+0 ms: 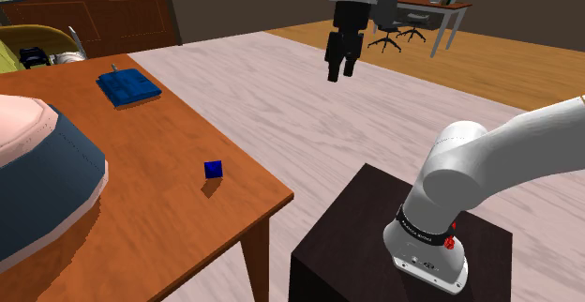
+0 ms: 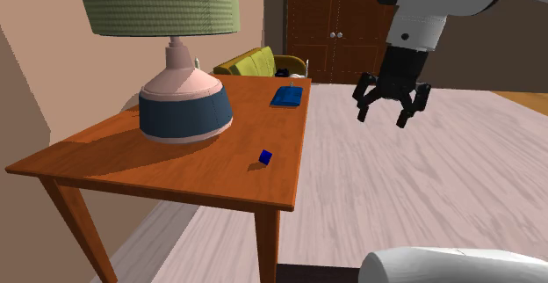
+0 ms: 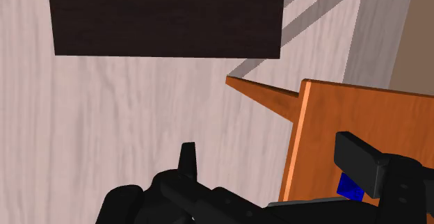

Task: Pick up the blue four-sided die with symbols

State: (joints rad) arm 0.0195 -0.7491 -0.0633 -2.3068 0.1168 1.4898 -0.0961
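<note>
Your black two-finger gripper [image 2: 384, 119] hangs in the air over the pale wood-plank floor [image 2: 421, 193]. It is not over the table. Its two fingers are spread wide apart and there is nothing between them.

The small dark blue die [image 1: 214, 169] sits on the orange-brown wooden table [image 1: 141, 206]. It is near the table's corner, the one closest to the dark brown box stand [image 1: 366, 216], and close to the long edge that faces the floor. It is too small for you to see any marks on it. The gripper is well apart from the die, higher up and off to the side, past the table's edge.

In the wrist view you can see the die [image 3: 350, 186] peeking out beside one black finger [image 3: 362, 158], which hides part of it.

Farther along the same table edge lies a flat blue thing like a book [image 1: 128, 88]. It is well apart from the die. A big lamp with a round pink and dark blue base [image 2: 184, 105] and a green shade [image 2: 158, 4] stands on the table too, on the die's other side, away from the floor edge.

Behind the table there is a yellow-green sofa [image 2: 250, 61] and a dark brown cupboard [image 2: 334, 26].
</note>
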